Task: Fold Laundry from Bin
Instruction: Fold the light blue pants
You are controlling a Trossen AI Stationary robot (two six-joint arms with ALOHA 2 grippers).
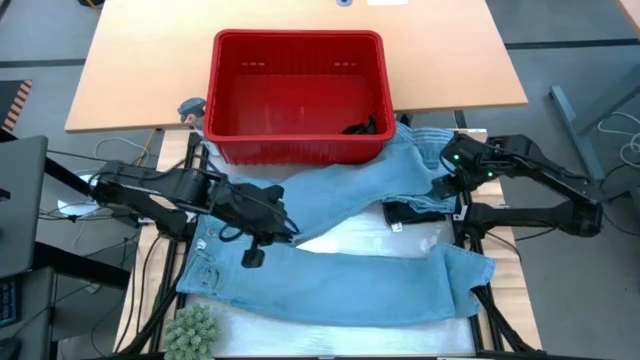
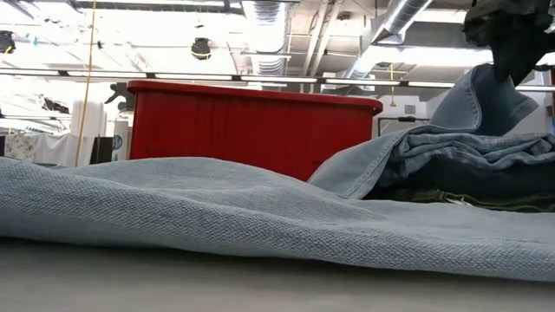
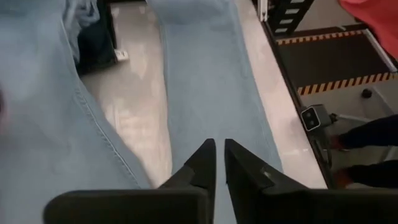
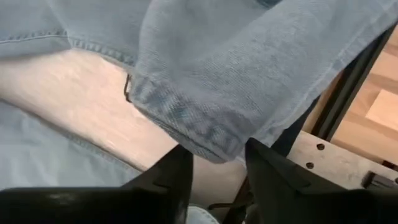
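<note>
We judge the light-blue jeans [image 1: 340,265] heavy, limp denim, best pinched at a hem. Left gripper [image 1: 262,235], center-left, looks clenched, empty; right gripper [image 4: 214,165] spread around a hem, ungripped.

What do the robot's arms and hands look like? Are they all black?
Mostly, yes. Both arms are black, built from chunky jointed pieces with thin black cables running along them. The right arm has a small green light glowing near its wrist. The left hand and the right hand each end in two flat, pointed black fingers, like a beak.
</note>
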